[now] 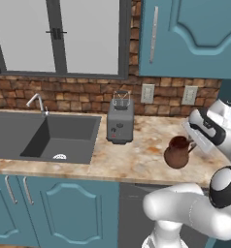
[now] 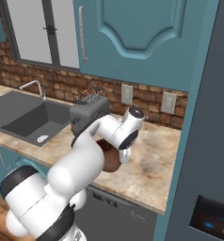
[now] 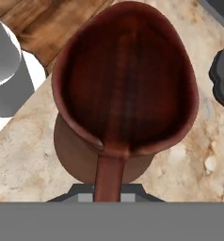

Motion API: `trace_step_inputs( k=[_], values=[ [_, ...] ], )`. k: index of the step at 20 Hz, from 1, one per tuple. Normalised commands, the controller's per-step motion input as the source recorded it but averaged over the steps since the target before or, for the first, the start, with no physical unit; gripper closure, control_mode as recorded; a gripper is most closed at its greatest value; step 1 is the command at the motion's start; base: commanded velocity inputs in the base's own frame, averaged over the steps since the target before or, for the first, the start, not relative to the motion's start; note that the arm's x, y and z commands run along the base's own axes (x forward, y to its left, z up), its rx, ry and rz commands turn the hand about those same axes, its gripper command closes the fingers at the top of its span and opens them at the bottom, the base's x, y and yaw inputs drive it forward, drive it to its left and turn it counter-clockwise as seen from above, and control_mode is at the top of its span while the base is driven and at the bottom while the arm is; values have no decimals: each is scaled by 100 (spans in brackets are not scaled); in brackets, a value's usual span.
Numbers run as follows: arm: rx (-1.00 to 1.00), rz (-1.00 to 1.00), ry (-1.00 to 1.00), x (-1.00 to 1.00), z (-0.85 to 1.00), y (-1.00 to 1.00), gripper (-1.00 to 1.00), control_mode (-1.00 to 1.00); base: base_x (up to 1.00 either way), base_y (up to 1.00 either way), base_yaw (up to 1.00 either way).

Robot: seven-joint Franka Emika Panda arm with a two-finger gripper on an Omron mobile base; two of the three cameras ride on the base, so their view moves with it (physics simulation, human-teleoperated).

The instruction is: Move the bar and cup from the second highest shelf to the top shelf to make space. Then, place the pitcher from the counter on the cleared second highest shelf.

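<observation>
The reddish-brown pitcher (image 1: 177,152) stands upright at the counter's (image 1: 137,162) right end. My gripper (image 1: 193,145) comes at it from above, on its right side. The hand view looks straight down into the pitcher's (image 3: 125,89) open mouth. Its loop handle runs down between my fingertips, and the gripper (image 3: 108,193) is shut on that handle. Whether the base still rests on the stone I cannot tell. In the right base view my arm covers most of the pitcher (image 2: 112,161). The bar, the cup and both shelves are out of view.
A grey toaster (image 1: 120,121) stands left of the pitcher, and past it lie the dark sink (image 1: 44,138) and faucet (image 1: 37,101). Teal wall cabinets (image 1: 190,34) hang overhead. A tall dark unit (image 2: 205,141) closes off the counter's right end. The counter's front edge is close to the pitcher.
</observation>
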Motion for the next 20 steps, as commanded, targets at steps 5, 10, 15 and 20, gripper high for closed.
trace_step_inputs(
  k=[5, 10, 15, 20],
  values=[
    [1, -18, 0, -28, 44, 27, 100, -100, 0, 0, 0],
    [1, -26, 0, -55, 35, 36, 100, -100, 0, 0, 0],
    [2, -30, 0, -69, 14, 60, 100, -100, 0, 0, 0],
    [8, -35, -8, -55, 37, 65, 100, -100, 0, 0, 0]
  ],
)
